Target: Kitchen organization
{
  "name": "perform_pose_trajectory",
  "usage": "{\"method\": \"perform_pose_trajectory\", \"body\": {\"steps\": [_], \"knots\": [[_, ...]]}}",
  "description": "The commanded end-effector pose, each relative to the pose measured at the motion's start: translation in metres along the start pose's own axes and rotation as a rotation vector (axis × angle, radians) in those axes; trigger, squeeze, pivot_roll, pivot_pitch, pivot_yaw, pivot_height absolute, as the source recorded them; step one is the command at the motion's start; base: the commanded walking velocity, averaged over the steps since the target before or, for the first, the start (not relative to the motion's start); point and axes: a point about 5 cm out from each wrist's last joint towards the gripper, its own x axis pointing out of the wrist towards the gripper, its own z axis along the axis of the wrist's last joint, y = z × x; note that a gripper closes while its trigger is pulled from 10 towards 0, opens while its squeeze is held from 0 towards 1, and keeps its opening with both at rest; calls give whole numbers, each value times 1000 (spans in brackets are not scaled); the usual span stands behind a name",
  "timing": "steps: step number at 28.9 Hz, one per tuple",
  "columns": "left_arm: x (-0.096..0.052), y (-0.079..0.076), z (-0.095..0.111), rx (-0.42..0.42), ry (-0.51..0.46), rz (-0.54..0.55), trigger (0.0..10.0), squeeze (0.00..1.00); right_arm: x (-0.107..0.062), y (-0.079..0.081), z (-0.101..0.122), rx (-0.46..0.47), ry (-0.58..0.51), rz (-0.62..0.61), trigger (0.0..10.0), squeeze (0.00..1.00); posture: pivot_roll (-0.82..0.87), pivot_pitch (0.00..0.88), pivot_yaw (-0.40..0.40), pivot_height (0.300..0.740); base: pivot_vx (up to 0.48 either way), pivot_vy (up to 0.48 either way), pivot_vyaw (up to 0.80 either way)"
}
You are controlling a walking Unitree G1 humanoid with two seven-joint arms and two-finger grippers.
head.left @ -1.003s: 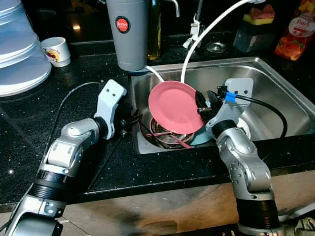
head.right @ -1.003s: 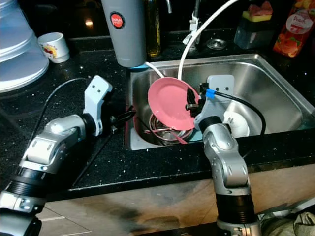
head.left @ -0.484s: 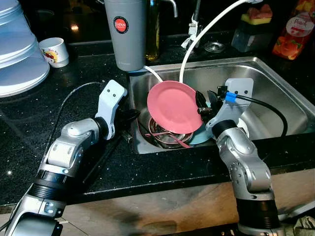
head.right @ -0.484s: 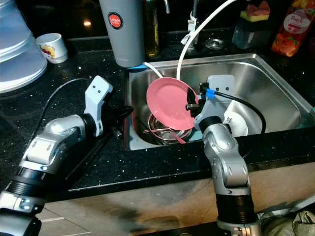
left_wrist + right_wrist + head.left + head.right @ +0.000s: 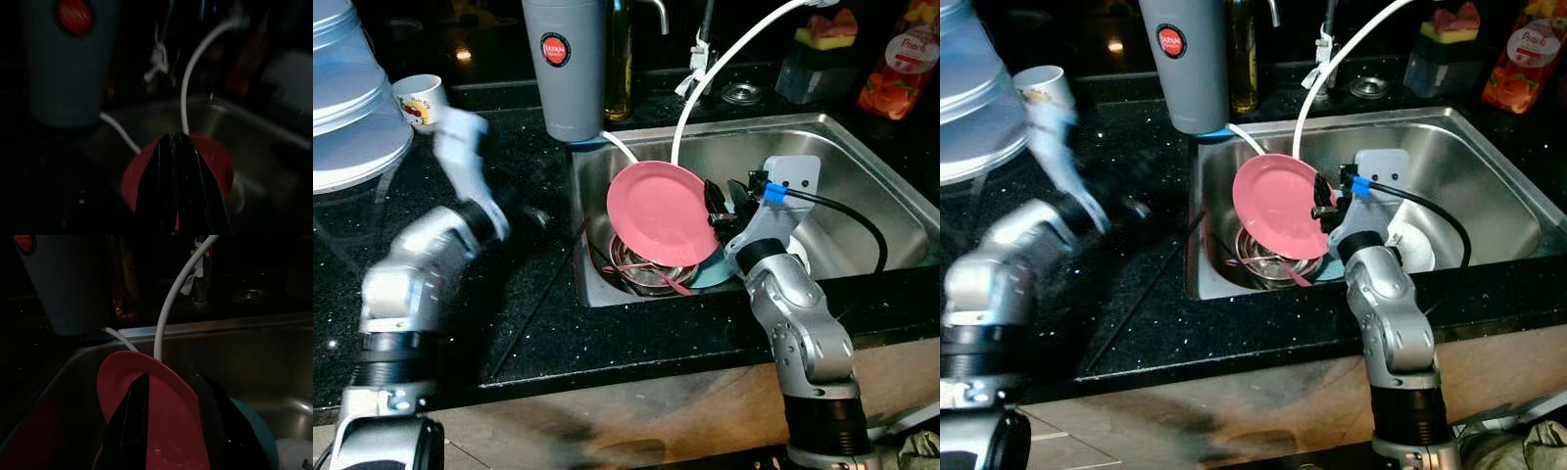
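Two grippers are seen around a stainless steel sink (image 5: pixel 862 186) set in a black speckled countertop (image 5: pixel 509 294). The right gripper (image 5: pixel 713 211) is open at the rim of a round pink plate (image 5: pixel 661 212), which leans tilted in the left part of the basin; in the right wrist view its two black fingers (image 5: pixel 132 421) are seen wide apart, not closed on the plate. Under the plate a metal bowl (image 5: pixel 646 274) with pink utensils lying across it can be made out, and a teal dish (image 5: pixel 710 274) is tucked just beside it. A white round dish (image 5: pixel 1410 250) sits in the basin behind the right arm.

The left gripper (image 5: pixel 174 183) is seen pressed together in the left wrist view, its fingers pointed toward the plate but well apart from it; the left arm is blurred over the countertop left of the sink.

A tall grey tumbler with a red round label (image 5: pixel 565 64) is stood at the sink's back left corner, touching a white hose (image 5: pixel 705 88) that arcs over the basin. A small white patterned cup (image 5: pixel 419 101) is parked near a translucent blue-white container (image 5: pixel 347 98) at the far left.
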Motion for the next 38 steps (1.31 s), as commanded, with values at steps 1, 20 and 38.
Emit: {"method": "perform_pose_trajectory", "body": {"steps": [1, 20, 38], "knots": [[-4, 2, 2, -30, -7, -8, 0, 0, 0, 0, -2, 4, 5, -2, 10000, 0, 5, 59, 35, 740, 0, 0, 0], [-3, -15, -43, 271, 301, -82, 10000, 1000, 2, 7, -2, 7, 0, 30, 10000, 0, 9, 38, 31, 740, 0, 0, 0], [17, -30, -62, 286, 482, -254, 10000, 0, 0, 11, -3, 8, -1, 31, 10000, 0, 5, 36, 60, 740, 0, 0, 0]]}}
